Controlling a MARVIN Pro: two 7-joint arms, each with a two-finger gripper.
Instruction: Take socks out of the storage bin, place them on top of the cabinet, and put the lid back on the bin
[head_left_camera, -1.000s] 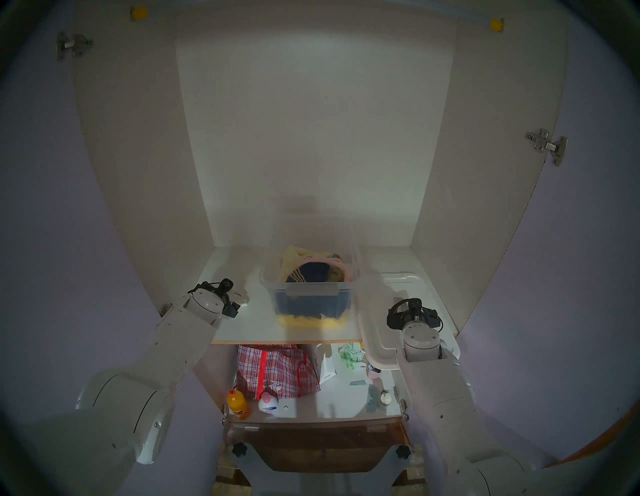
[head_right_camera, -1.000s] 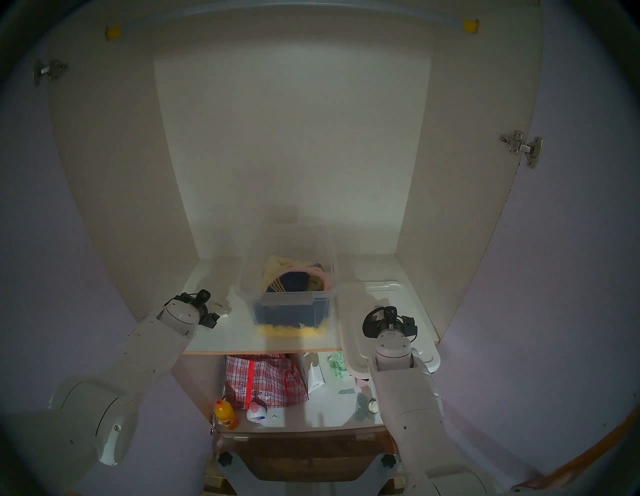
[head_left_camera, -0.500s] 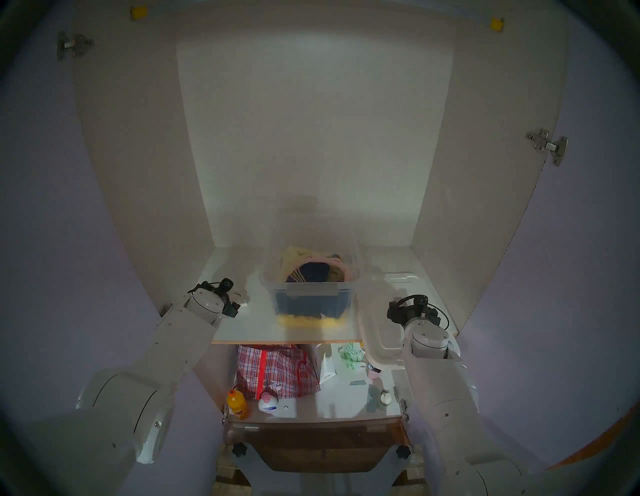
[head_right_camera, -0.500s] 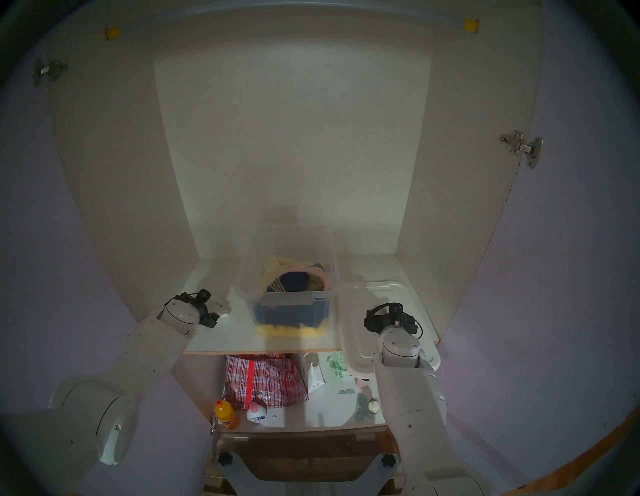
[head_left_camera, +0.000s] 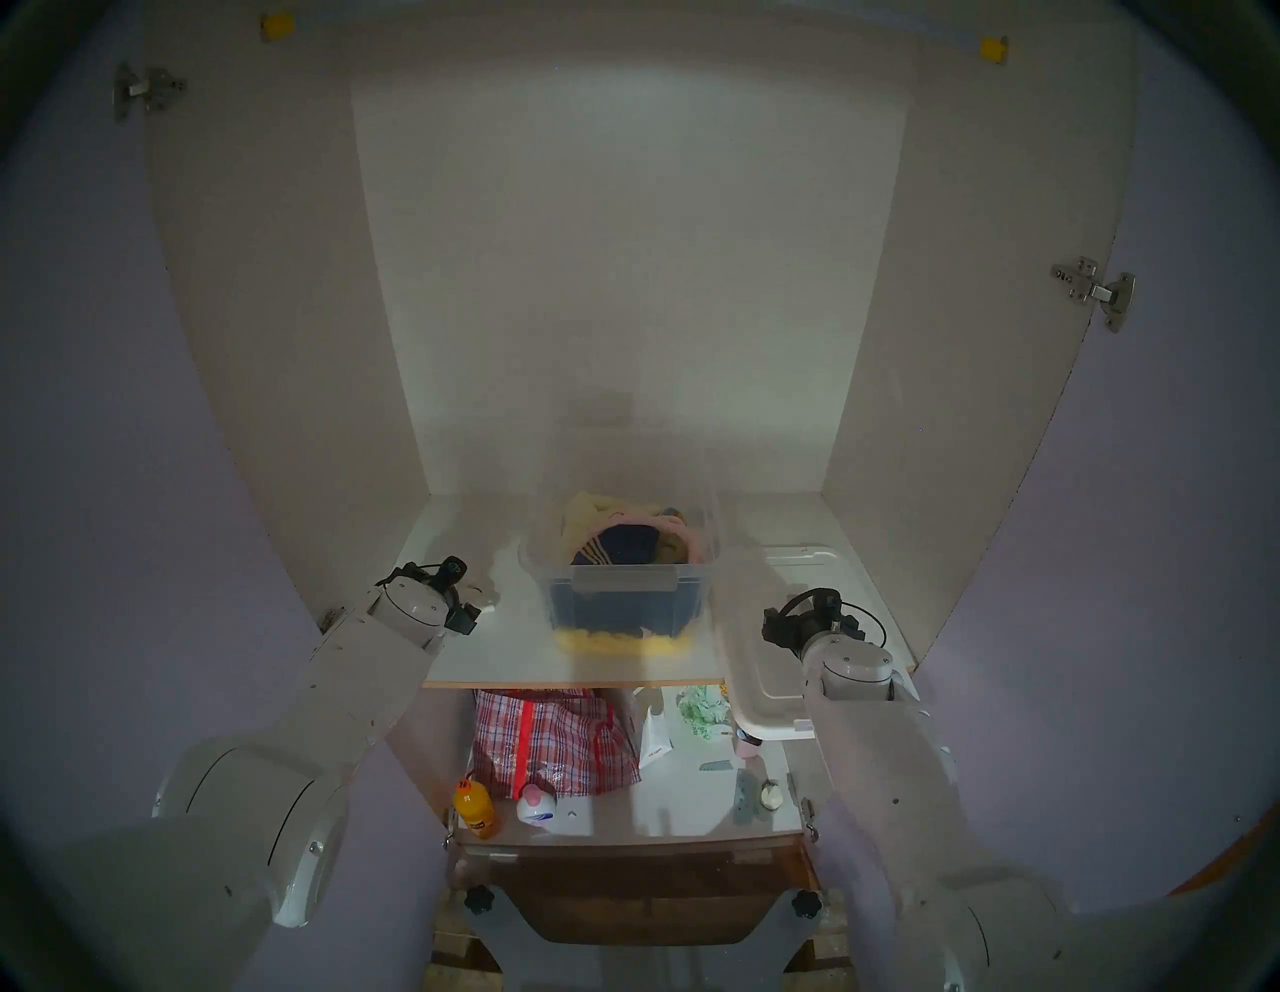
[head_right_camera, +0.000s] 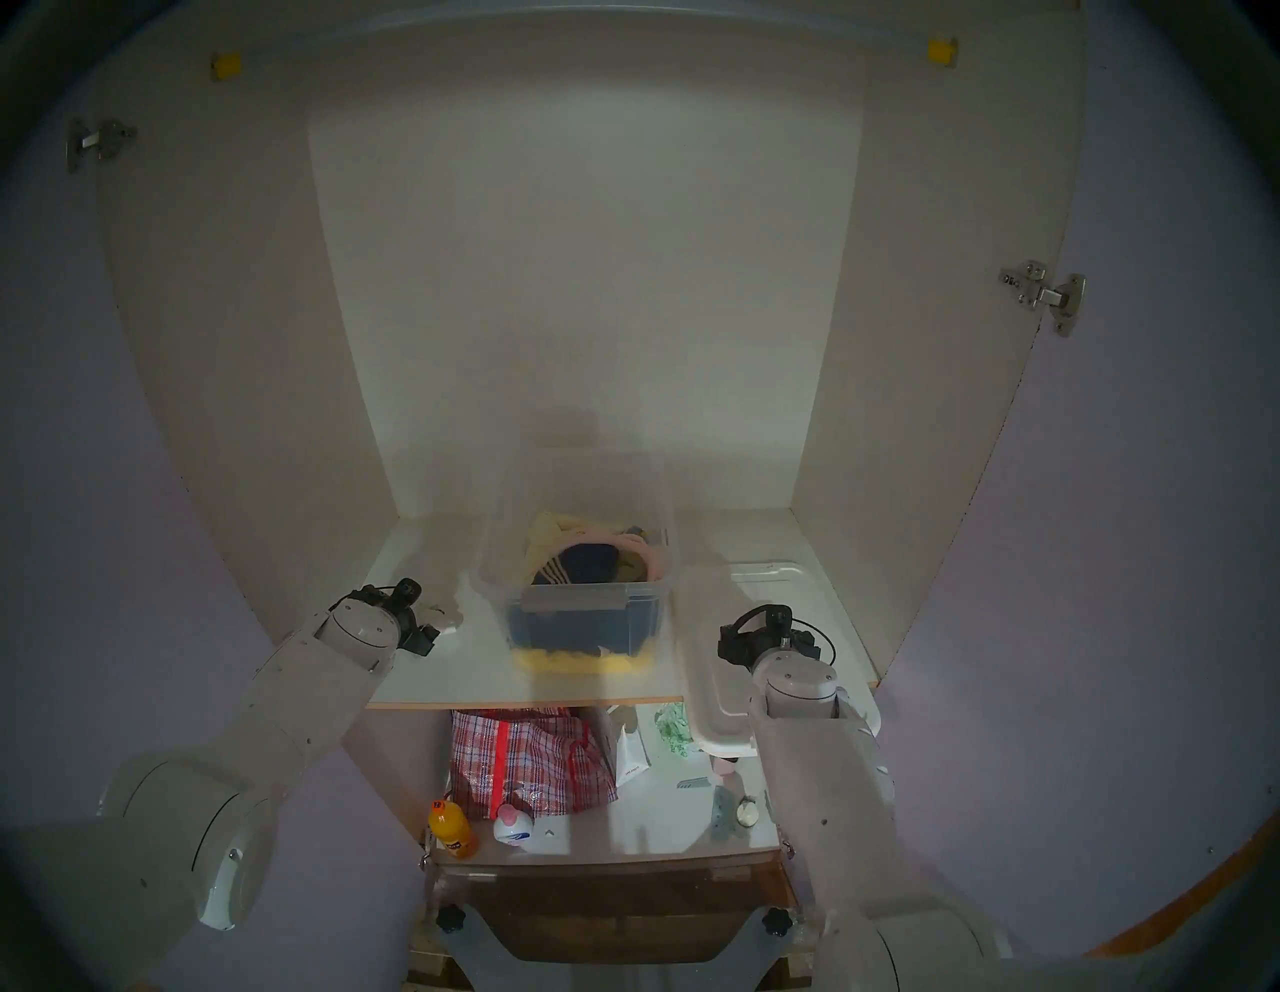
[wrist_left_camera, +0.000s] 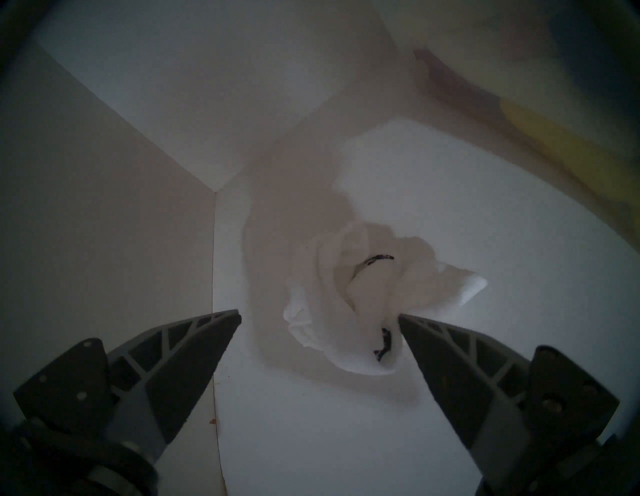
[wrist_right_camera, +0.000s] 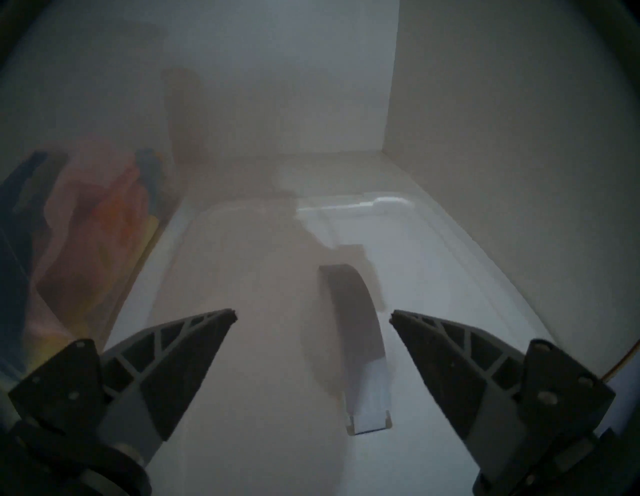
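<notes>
The socks (wrist_left_camera: 363, 298), a small white bundle with black markings, lie on the cabinet's white shelf (head_left_camera: 499, 658) left of the bin. My left gripper (wrist_left_camera: 319, 316) is open just in front of them and holds nothing. The clear storage bin (head_left_camera: 623, 609) stands open mid-shelf with the navy tan-striped garment (head_left_camera: 623, 544) and pink and yellow cloths inside. The white lid (head_left_camera: 762, 686) lies flat to the right of the bin and overhangs the shelf's front edge. My right gripper (wrist_right_camera: 313, 312) is open just above the lid's grey handle (wrist_right_camera: 356, 311).
The cabinet's side walls close in the shelf on both sides. Below the tan shelf edge (head_left_camera: 554, 684), a lower shelf holds a red checked bag (head_left_camera: 554, 741), an orange bottle (head_left_camera: 474, 810), a white and pink bottle (head_left_camera: 537, 807) and small items.
My right wrist has turned and shifted slightly left over the lid. The left arm, socks, bin and lid have not moved.
</notes>
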